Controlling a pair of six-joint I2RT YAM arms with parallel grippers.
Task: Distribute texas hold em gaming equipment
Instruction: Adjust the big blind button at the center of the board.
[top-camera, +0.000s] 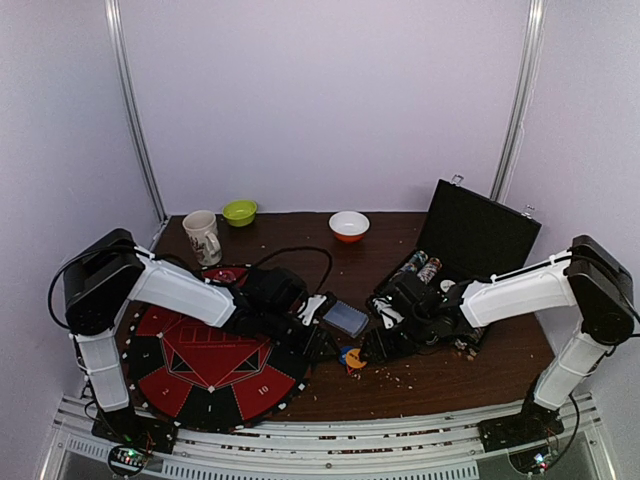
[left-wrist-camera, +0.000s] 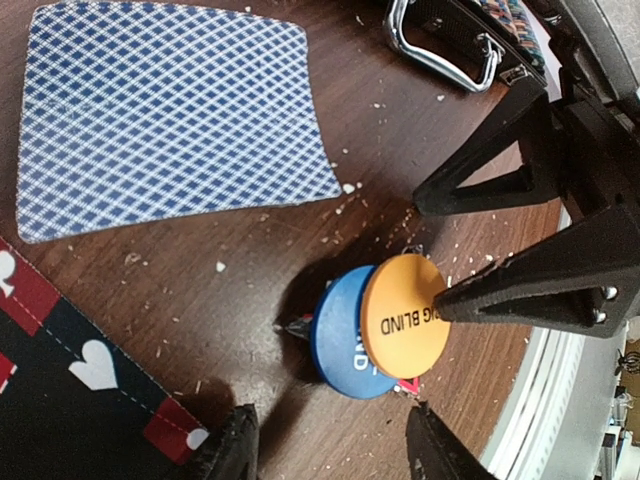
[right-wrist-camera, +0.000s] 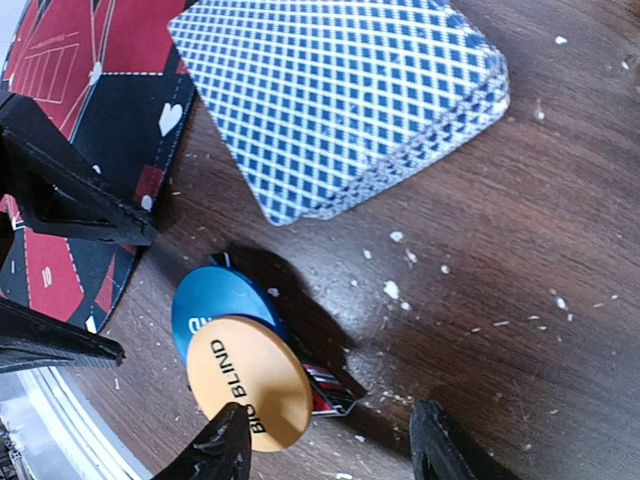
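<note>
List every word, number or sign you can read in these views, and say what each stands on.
"BIG BLIND": on the orange button.
"ND": last letters of a word on the blue button; the orange button covers the rest.
"10": on a dark segment near the edge of the red-and-black mat.
White heart signs, no words: along the mat's border in both wrist views.
Print on the mug: too small to read.

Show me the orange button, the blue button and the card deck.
orange button (left-wrist-camera: 400, 318), left wrist view, centre of face.
blue button (left-wrist-camera: 338, 345), left wrist view, uncovered left part.
card deck (left-wrist-camera: 170, 115), left wrist view, middle of patterned back.
</note>
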